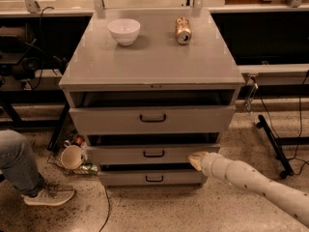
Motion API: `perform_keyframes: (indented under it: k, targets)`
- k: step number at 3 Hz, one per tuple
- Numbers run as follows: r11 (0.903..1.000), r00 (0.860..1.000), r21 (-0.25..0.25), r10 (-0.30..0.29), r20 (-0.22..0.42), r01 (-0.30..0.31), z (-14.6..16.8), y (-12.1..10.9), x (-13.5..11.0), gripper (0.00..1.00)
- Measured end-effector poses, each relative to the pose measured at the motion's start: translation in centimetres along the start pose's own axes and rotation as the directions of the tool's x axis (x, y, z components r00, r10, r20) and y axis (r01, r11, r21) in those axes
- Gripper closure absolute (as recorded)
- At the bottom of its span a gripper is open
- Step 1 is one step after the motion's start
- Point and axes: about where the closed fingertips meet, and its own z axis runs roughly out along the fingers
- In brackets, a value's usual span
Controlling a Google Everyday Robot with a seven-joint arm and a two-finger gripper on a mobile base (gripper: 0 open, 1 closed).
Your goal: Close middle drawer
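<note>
A gray desk (pixel 154 64) stands on the floor (pixel 145 211), its middle drawer (pixel 120 154) sticking out a little. The hand (pixel 197 159) touches the drawer's right end, likely to push it in; the claw is closed.

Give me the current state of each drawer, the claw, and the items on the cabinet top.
top drawer, partly pulled out
middle drawer, partly open, not yet pushed in
bottom drawer, cannot tell if fully shut
claw, at the right end of the middle drawer front
bowl, upright on the cabinet top
can, lying on its side on the cabinet top
</note>
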Motion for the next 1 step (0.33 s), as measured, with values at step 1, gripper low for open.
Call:
perform_keyframes:
  k: [1]
  targets:
    - [0.9815,0.997,0.178,0.064,0.036,-0.070,-9.05,-2.75,-0.63,1.00]
